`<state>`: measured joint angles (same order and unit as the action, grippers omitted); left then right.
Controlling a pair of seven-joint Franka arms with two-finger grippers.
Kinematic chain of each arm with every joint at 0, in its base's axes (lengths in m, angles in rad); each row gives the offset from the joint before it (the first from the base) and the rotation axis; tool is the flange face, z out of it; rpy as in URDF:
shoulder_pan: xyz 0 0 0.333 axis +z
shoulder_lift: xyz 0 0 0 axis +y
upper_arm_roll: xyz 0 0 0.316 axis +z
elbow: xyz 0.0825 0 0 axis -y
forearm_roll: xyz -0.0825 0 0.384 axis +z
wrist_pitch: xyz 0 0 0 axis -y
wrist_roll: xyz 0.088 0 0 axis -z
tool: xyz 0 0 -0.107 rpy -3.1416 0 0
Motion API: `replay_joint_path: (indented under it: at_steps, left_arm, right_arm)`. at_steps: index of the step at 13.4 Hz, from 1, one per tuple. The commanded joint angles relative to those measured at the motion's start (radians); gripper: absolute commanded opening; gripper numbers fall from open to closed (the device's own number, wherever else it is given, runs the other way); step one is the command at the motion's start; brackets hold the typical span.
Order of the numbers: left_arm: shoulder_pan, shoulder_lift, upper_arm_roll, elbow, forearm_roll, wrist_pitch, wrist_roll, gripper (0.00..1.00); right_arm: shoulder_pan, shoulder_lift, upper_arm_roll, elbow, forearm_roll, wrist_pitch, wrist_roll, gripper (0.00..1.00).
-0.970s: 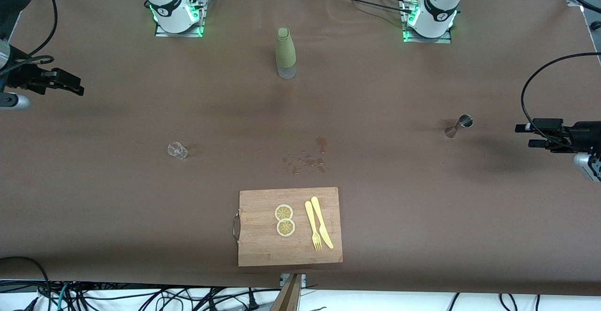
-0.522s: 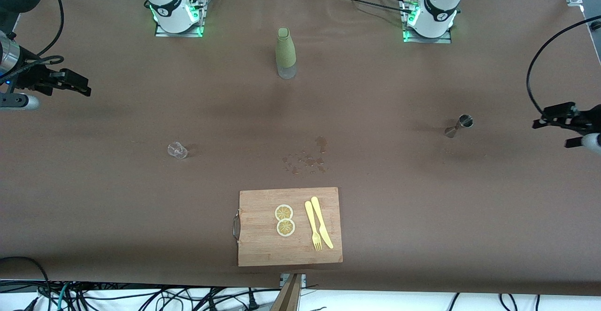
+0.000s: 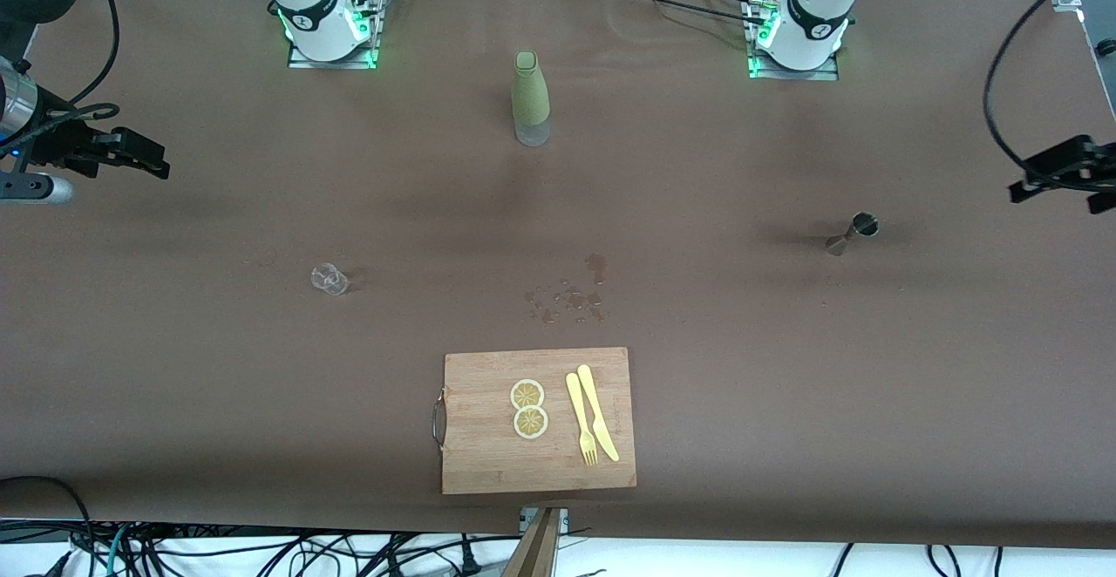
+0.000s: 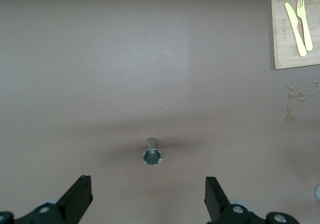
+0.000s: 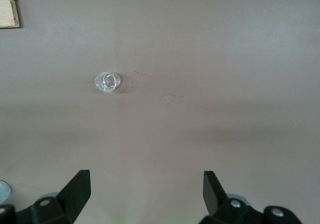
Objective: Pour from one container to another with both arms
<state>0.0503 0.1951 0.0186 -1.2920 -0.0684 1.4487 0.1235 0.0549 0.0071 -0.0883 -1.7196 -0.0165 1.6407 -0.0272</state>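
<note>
**Left arm still moving, right arm parked at its counter end, cups standing free**

Since a second ago the left gripper (image 3: 1059, 178) has pulled away toward its end of the counter and sits higher in the front view; the right gripper (image 3: 131, 155) has only shifted slightly. All things on the counter are unchanged.

Now: both grippers hang in the air with fingers wide and nothing between them – left wrist view shows the left fingers (image 4: 80, 196) spread, right wrist view shows the same for the right fingers (image 5: 77, 189).

- Metal measuring cup (image 3: 853, 233) stands upright toward the left arm's end.
- Small glass (image 3: 330, 279) stands toward the right arm's end – contents cannot be told.
- Bottle (image 3: 530, 98) stands upright between the two bases.
- Wet drops (image 3: 571, 296) lie on the counter (image 3: 785, 403) just farther from the camera than the cutting board (image 3: 488, 464), which carries lemon slices (image 3: 528, 408), a fork (image 3: 581, 420) and a knife (image 3: 598, 413).

Stage: fits either arms getting ready ahead of the pour or backing off after one; the drops hint at liquid handled but settle nothing.

For any pour here: both cups are small and light, so grip low and centred, keep the receiving cup steady, tilt slowly with the lip right over the mouth – spills look likely otherwise.
</note>
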Motion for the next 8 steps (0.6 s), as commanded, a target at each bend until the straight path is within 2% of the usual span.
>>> replay_joint_path:
  at_steps: [1, 3, 8]
  left_arm:
    - [0.003, -0.022, -0.093, -0.027, 0.103, 0.001, -0.106, 1.00]
    - [0.002, -0.022, -0.124, -0.030, 0.114, -0.004, -0.185, 1.00]
    - [0.002, -0.005, -0.123, -0.055, 0.102, 0.002, -0.177, 1.00]
  right_arm:
    - [0.000, -0.013, 0.006, -0.003, 0.010, -0.001, 0.018, 1.00]
    - [-0.001, -0.013, 0.006, 0.000, 0.010, -0.002, 0.018, 1.00]
    - [0.000, -0.012, 0.006, 0.000, 0.010, -0.001, 0.018, 1.00]
